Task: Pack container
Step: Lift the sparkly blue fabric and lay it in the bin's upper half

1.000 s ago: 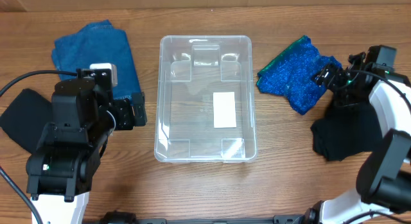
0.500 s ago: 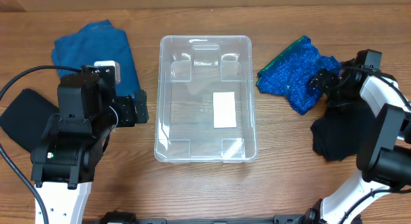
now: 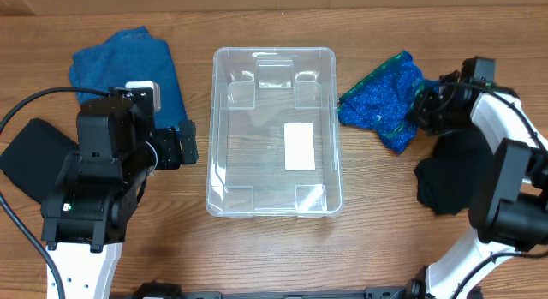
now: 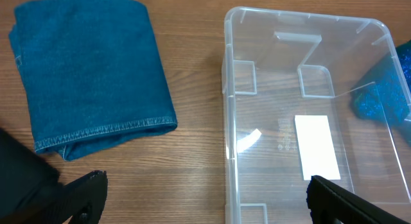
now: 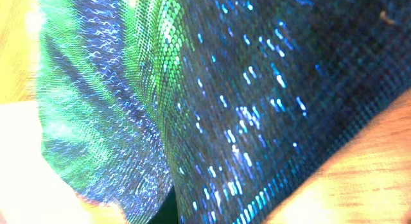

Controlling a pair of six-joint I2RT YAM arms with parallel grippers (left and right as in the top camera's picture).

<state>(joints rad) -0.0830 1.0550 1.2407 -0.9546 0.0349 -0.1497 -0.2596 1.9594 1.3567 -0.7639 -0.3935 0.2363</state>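
The container (image 3: pixel 257 162) is set open side up at mid-table (image 3: pixel 274 256) between the arms, its long axis running from near edge to far edge. The left gripper (image 4: pixel 205 185) is held wide apart just left of it. The right gripper (image 3: pixel 425 106) is buried in the sparkly blue cloth (image 3: pixel 377 102), clamped on it.

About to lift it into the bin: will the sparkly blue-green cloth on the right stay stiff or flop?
Likely floppy: the sparkly cloth lies crumpled with a ragged outline, so expect it to drape. Its fine scaly weave looks thin and light. The glossy sheen suggests it may slip.
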